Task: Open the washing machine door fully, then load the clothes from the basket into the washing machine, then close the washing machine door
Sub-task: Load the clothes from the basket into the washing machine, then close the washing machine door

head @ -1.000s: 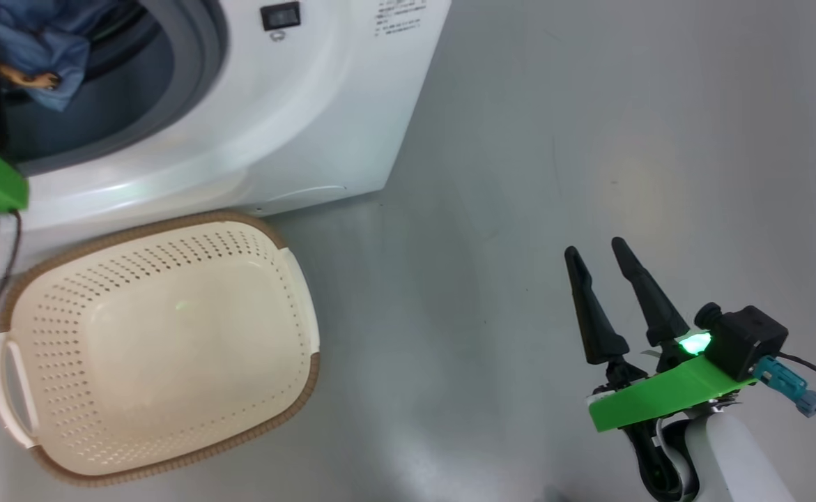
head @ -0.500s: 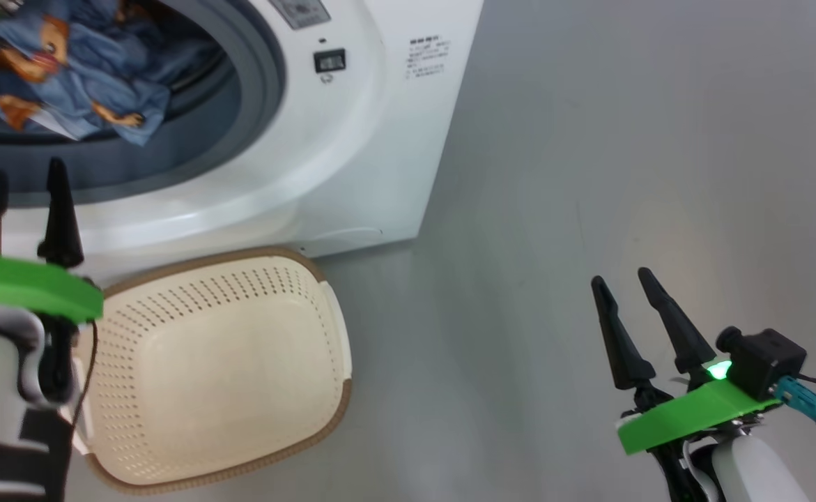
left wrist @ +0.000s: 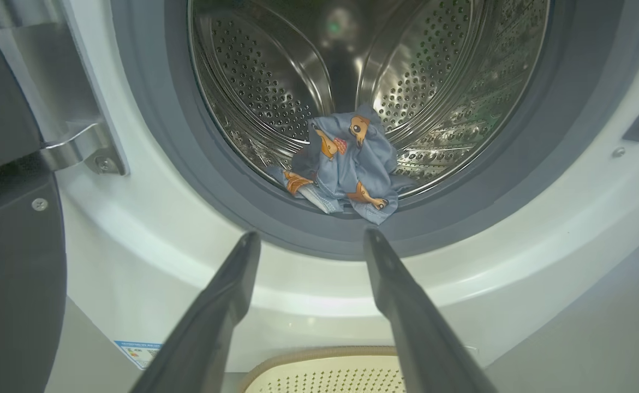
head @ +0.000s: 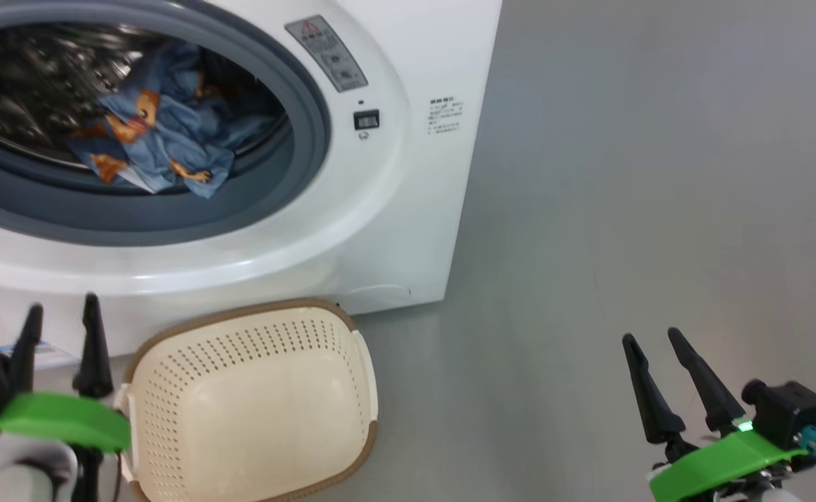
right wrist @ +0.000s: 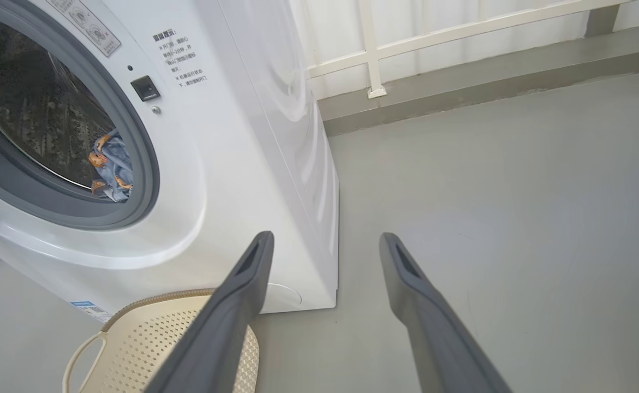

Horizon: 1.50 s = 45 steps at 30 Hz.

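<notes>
The washing machine (head: 394, 209) stands with its mouth uncovered, and the clothes (head: 164, 139), blue with orange figures, lie bunched at the front of the steel drum. In the left wrist view the clothes (left wrist: 352, 164) rest just behind the grey ring, and the washing machine door (left wrist: 8, 262) hangs swung out at the left. The basket (head: 240, 315) sits empty on the floor before the machine. My left gripper (head: 63, 303) is open beside the basket's left end, pointing at the drum. My right gripper (head: 650, 335) is open over bare floor at the right, holding nothing.
Grey floor stretches to the right of the machine. In the right wrist view a white railing (right wrist: 374, 49) on a low kerb runs behind it. A metal hinge (left wrist: 79, 147) joins door and machine. A blue label (left wrist: 136, 352) sits low on the front.
The head camera has tilted up, so the whole picture has slid down and right. My left gripper has drawn back from the drum mouth to beside the basket. Both grippers stay open.
</notes>
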Available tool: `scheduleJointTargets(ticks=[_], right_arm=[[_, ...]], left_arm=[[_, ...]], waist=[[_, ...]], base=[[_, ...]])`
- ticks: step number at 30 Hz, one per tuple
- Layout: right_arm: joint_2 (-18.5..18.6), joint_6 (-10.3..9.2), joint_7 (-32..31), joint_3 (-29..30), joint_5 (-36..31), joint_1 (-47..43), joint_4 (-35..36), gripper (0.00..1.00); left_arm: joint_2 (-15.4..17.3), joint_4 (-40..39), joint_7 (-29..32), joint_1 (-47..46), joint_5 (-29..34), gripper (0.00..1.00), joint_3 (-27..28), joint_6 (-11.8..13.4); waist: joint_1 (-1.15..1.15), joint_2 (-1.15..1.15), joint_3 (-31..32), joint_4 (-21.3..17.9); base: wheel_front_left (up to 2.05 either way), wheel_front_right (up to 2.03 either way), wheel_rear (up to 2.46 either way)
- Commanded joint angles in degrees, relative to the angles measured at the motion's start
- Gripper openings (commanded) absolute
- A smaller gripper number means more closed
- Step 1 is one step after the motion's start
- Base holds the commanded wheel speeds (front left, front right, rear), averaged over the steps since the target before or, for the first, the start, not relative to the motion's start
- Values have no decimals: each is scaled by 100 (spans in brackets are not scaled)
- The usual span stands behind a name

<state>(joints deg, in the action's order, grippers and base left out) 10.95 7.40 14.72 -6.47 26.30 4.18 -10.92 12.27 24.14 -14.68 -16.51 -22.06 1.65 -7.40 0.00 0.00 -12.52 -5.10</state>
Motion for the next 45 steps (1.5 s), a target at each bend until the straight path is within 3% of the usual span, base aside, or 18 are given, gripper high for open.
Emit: scheduleJointTargets(ticks=[1,21,45], right_arm=[[92,9,28,-81,80,-108,130,100],[272,9,28,170,190,-763,182,100],[246,9,28,152,172,-750,207,100]], left_arm=[[162,-221,-32,116,87,100,223,-9],[-276,-1379,-32,1866,251,100,635,-9],[-333,-1485,-32,1898,329,100,633,-9]], waist=[[0,0,211,97],[0,0,789,282],[0,0,790,318]], base=[[0,0,0],[0,0,0],[-11,11,0]])
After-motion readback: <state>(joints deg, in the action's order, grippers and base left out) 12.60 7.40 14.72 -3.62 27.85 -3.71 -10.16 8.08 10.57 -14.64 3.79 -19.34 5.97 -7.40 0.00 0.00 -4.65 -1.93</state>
